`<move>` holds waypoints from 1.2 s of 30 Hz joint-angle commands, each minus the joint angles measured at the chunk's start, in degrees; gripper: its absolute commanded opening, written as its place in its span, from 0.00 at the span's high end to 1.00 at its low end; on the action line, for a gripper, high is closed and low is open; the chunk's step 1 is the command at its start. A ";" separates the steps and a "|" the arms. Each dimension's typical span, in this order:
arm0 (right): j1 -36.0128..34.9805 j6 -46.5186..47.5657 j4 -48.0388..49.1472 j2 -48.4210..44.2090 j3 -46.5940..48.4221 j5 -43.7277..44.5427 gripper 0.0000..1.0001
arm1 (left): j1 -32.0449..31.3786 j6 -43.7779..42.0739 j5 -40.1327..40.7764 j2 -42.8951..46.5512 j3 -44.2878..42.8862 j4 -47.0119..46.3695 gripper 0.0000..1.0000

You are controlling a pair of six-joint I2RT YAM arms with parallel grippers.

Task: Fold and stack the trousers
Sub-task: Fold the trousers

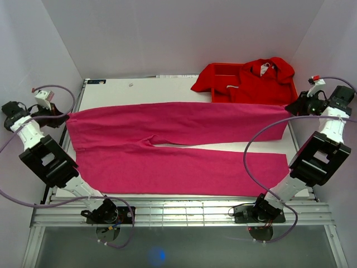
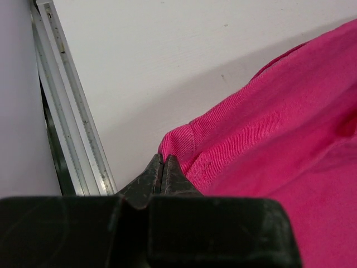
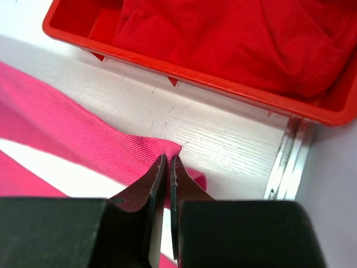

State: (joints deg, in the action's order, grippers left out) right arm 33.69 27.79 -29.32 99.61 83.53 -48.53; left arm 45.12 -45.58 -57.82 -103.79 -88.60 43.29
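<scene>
White table [image 1: 111, 92]: long magenta-pink soft fabric trousers [image 1: 178, 145] spread flat across it, waist at left, hems at right. Red plastic tray [image 3: 195, 80], red garments [image 1: 262, 84] heaped inside, kept at far right corner, beyond far leg. Far waistband corner clamped by left gripper [image 2: 163, 164], far hem pinched by right gripper [image 3: 168, 162]. Far edge held taut, probably so far leg can be folded over near leg.

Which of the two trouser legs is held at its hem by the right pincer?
The far leg, next to the red tray: the right pincer is shut on its hem corner. The near leg lies flat, untouched by it.
</scene>
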 commanded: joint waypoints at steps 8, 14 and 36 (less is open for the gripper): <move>14.11 44.15 -30.15 -7.68 -4.94 -6.07 0.92 | 18.15 -43.93 -5.56 8.08 13.09 30.39 1.00; 18.69 57.89 -31.42 -8.91 -16.88 2.90 0.92 | 22.81 -53.57 7.78 5.26 22.04 30.13 1.00; 19.30 62.55 -41.61 -8.47 -6.54 1.77 0.92 | 21.85 -48.99 3.60 3.50 9.86 37.04 1.00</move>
State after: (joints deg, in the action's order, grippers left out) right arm 51.20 85.95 -69.82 92.40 72.99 -46.41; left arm 65.54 -92.49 -49.69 -100.18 -72.62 75.61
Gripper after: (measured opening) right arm 0.088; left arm 0.008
